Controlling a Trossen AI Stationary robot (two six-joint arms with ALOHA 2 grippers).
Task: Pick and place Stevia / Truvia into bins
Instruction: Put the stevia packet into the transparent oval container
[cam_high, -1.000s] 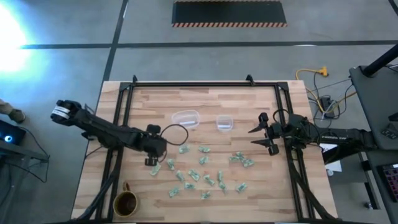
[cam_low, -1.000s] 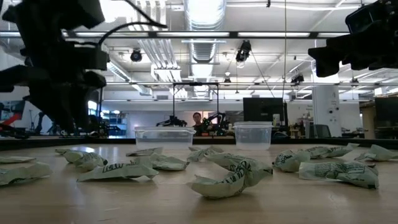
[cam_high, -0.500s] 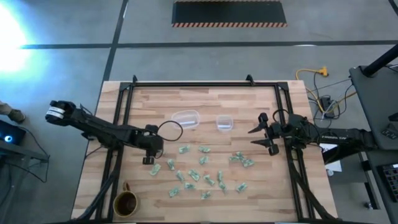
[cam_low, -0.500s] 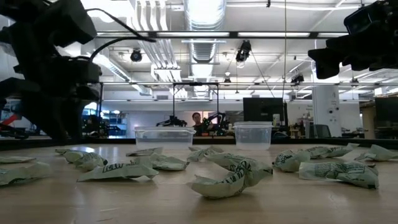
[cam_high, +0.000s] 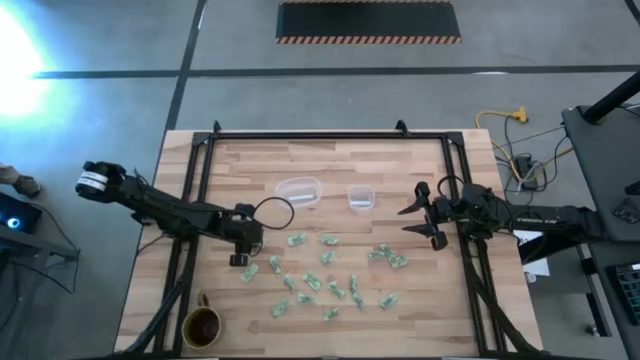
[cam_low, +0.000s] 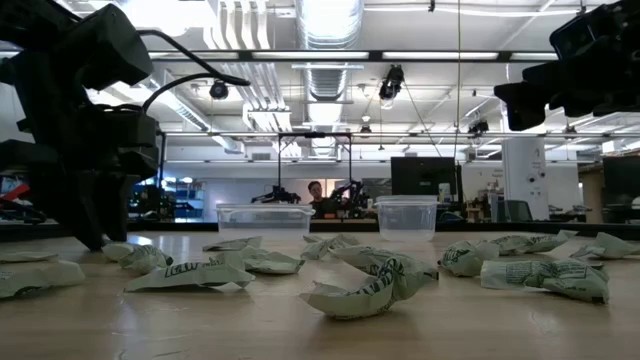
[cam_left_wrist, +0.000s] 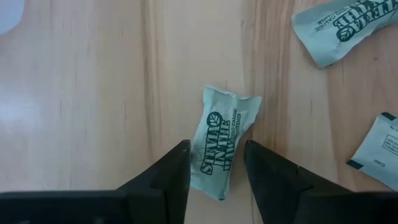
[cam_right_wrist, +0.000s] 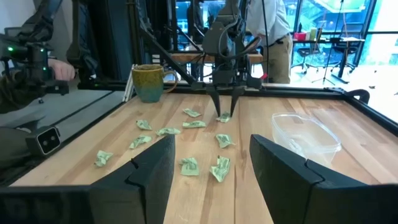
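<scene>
Several pale green Stevia packets (cam_high: 325, 270) lie scattered on the wooden table's near half. Behind them stand two clear bins, a wider one (cam_high: 298, 191) and a smaller square one (cam_high: 361, 198). My left gripper (cam_left_wrist: 216, 171) points down at the left end of the scatter. It is open, with one finger on either side of the near end of a crumpled Stevia packet (cam_left_wrist: 222, 140) that lies flat on the wood. In the right wrist view that left gripper (cam_right_wrist: 224, 112) stands over the same packet (cam_right_wrist: 222, 117). My right gripper (cam_high: 418, 220) hangs open above the table's right side, level, with nothing between its fingers. My left gripper comes from above, tipped forward, with the packet's near end (cam_left_wrist: 211, 177) in the gap between its two fingers (cam_left_wrist: 177, 171). The packet lies flat on the table, lengthwise along the fingers. Whether either finger touches its edges cannot be told.
A brown mug (cam_high: 202, 325) stands at the near left corner. A black metal frame (cam_high: 200, 160) runs around the tabletop. People and equipment show in the room beyond the table's edges.
My left gripper has come down toward the table, its fingertips now at the wood around one packet at the left end of the scatter. The packets have stayed where they were.
</scene>
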